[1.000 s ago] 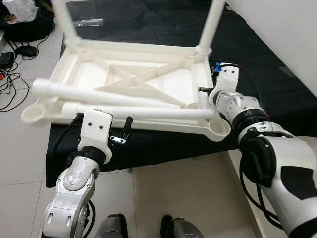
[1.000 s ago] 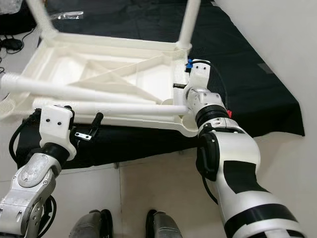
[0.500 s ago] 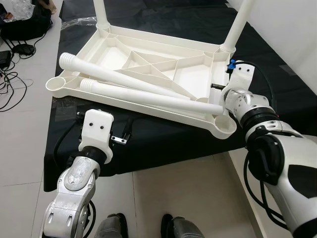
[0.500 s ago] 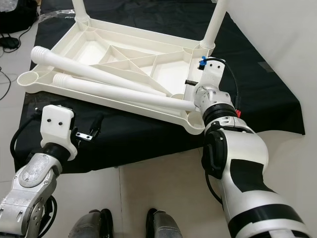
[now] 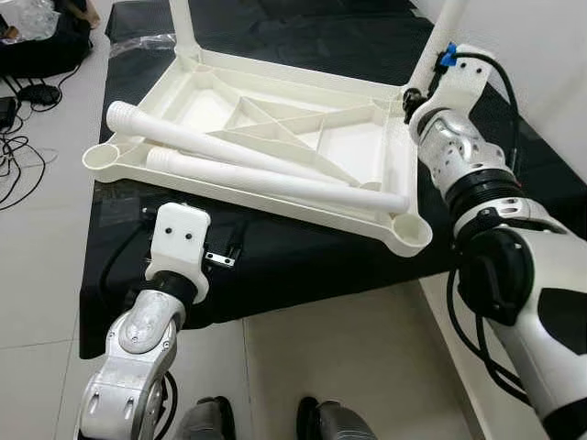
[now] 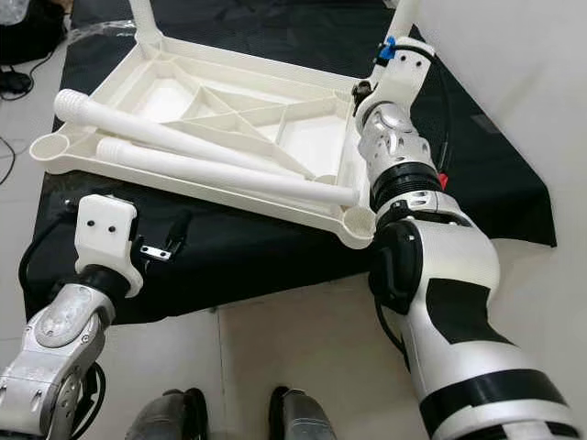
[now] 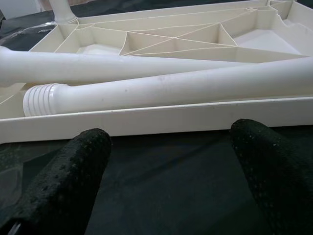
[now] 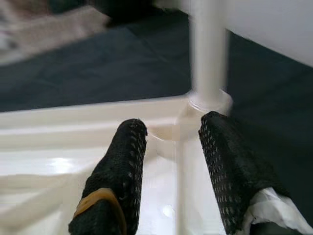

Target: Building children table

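Observation:
The white plastic table top [image 5: 293, 73] lies upside down on a black cloth [image 5: 303, 266]. Two legs stand upright in its far corners, one on the left [image 5: 182, 27] and one on the right [image 6: 404, 14]. Two loose legs [image 5: 275, 181] [image 5: 202, 142] lie slanted across the ribbed underside. Both near corner sockets [image 5: 410, 234] [image 5: 99, 156] are bare. My left gripper [image 7: 168, 147] hovers open over the cloth, just short of the table's near rim. Beside the far right upright leg, my right gripper [image 8: 171, 127] is open, holding nothing.
Tiled floor [image 5: 321, 367] runs in front of the cloth, with my feet [image 5: 266, 423] at its edge. Cables [image 5: 18, 156] and a dark bag [image 5: 37, 50] lie on the left. A white wall [image 5: 541, 55] rises close on the right. A clear plastic wrapper [image 5: 147, 41] rests at the far left.
The table shifted after the first frame and now reads as lying flat. My right gripper has gone from the table's right rim out to the far right leg. The left arm stays put.

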{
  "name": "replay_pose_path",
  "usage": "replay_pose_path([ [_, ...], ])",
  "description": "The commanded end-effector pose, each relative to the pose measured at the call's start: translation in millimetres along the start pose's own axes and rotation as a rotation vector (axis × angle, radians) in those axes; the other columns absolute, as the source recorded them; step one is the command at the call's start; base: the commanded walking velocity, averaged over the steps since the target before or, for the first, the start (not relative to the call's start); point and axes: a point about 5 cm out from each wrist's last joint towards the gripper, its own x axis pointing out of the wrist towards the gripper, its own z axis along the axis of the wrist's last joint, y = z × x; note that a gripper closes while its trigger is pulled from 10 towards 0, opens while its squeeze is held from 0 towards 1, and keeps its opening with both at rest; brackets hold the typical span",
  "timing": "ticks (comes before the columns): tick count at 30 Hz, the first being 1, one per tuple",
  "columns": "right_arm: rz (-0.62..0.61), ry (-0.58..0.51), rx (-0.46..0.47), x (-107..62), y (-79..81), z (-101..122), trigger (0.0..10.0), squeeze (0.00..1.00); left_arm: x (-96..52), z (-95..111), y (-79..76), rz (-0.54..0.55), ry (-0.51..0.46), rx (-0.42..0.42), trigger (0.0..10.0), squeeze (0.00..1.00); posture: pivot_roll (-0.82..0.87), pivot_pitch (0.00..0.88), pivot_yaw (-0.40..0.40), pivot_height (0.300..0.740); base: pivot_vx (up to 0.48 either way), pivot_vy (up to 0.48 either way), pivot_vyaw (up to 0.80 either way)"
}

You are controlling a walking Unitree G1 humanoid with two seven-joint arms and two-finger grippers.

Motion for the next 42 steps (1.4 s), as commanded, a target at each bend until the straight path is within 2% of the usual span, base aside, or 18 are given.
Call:
replay_pose_path([
  [1, 0.132, -0.033, 0.001, -0.1, 16.2, 4, 10.0, 0.0, -1.7, -1, -2.6, -0.002, 0.003, -0.007, 10.0, 0.0, 0.01, 0.18, -0.11, 0.74, 0.0, 0.0, 0.0],
  [3, 0.307, -0.027, -0.1, -3.9, 33.7, -9, 10.0, 0.0, -1.6, -1, -4.8, -0.01, -0.002, -0.014, 10.0, 0.0, 0.02, 0.16, -0.11, 0.74, 0.0, 0.0, 0.0],
  [4, 0.307, -0.027, -0.1, -3.9, 33.7, -9, 10.0, 0.0, -1.6, -1, -4.8, -0.01, -0.002, -0.014, 10.0, 0.0, 0.02, 0.16, -0.11, 0.74, 0.0, 0.0, 0.0],
  [6, 0.426, -0.045, -0.162, -9.8, 39.8, -19, 10.0, 0.0, -3.4, 0, -7.6, -0.022, -0.003, -0.023, 10.0, 0.0, 0.02, 0.153, -0.109, 0.74, 0.0, 0.0, 0.0],
  [8, 0.477, -0.088, -0.191, -16.1, 38.3, -23, 10.0, 0.0, -5.0, 0, -9.8, -0.032, -0.006, -0.026, 10.0, 0.0, 0.02, 0.147, -0.112, 0.74, 0.0, 0.0, 0.0],
  [10, 0.481, -0.142, -0.211, -23.6, 33.5, -25, 10.0, 0.0, -6.1, 1, -10.4, -0.033, -0.009, -0.027, 10.0, 0.0, 0.03, 0.144, -0.103, 0.74, 0.0, 0.0, 0.0],
  [12, 0.481, -0.142, -0.211, -23.6, 33.5, -25, 10.0, 0.0, -6.1, 1, -10.4, -0.033, -0.009, -0.027, 10.0, 0.0, 0.03, 0.144, -0.103, 0.74, 0.0, 0.0, 0.0],
  [14, 0.469, -0.233, -0.191, -37.2, 25.8, -25, 10.0, 0.0, -5.5, 2, -9.8, -0.034, -0.015, -0.028, 10.0, 0.0, 0.02, 0.132, -0.099, 0.74, 0.0, 0.0, 0.0],
  [15, 0.469, -0.233, -0.191, -37.2, 25.8, -25, 10.0, 0.0, -5.5, 2, -9.8, -0.034, -0.015, -0.028, 10.0, 0.0, 0.02, 0.132, -0.099, 0.74, 0.0, 0.0, 0.0],
  [17, 0.486, -0.277, -0.192, -53.6, 18.3, -25, 10.0, 0.0, -5.1, 3, -9.9, -0.034, -0.024, -0.029, 10.0, 0.0, 0.02, 0.117, -0.094, 0.74, 0.0, 0.0, 0.0],
  [22, 0.514, -0.286, -0.191, -70.6, 13.6, -26, 10.0, 0.0, -5.5, 4, -11.4, -0.038, -0.031, -0.033, 10.0, 0.0, 0.02, 0.107, -0.092, 0.74, 0.0, 0.0, 0.0],
  [24, 0.515, -0.296, -0.216, -97.7, 8.5, -34, 10.0, 0.0, -9.0, 6, -14.6, -0.044, -0.039, -0.044, 10.0, 0.0, 0.02, 0.09, -0.089, 0.74, 0.0, 0.0, 0.0],
  [25, 0.515, -0.296, -0.216, -97.7, 8.5, -34, 10.0, 0.0, -9.0, 6, -14.6, -0.044, -0.039, -0.044, 10.0, 0.0, 0.02, 0.09, -0.089, 0.74, 0.0, 0.0, 0.0],
  [27, 0.508, -0.29, -0.284, -118.5, 3.8, -44, 10.0, 0.0, -13.1, 7, -17.3, -0.048, -0.043, -0.048, 10.0, 0.0, 0.02, 0.086, -0.088, 0.74, 0.0, 0.0, 0.0],
  [28, 0.501, -0.278, -0.308, -123.1, 0.7, -50, 10.0, 0.0, -14.4, 7, -18.2, -0.05, -0.041, -0.049, 10.0, 0.0, 0.02, 0.079, -0.09, 0.74, 0.0, 0.0, 0.0],
  [34, 0.449, -0.246, -0.383, -128.8, -10.2, -57, 10.0, 0.0, -15.9, 6, -21.3, -0.055, -0.037, -0.051, 10.0, 0.0, 0.02, 0.067, -0.091, 0.74, 0.0, 0.0, 0.33],
  [40, 0.445, -0.203, -0.391, -123.4, -8.9, -54, 10.0, 0.0, -15.0, 8, -20.6, -0.045, -0.041, -0.053, 10.0, 0.0, 0.02, 0.06, -0.099, 0.74, 0.0, 0.0, 0.8],
  [42, 0.449, -0.157, -0.428, -118.0, -7.8, -56, 10.0, 0.0, -15.2, 9, -20.7, -0.042, -0.041, -0.053, 10.0, 0.0, 0.03, 0.058, -0.104, 0.74, 0.0, 0.0, 0.0],
])
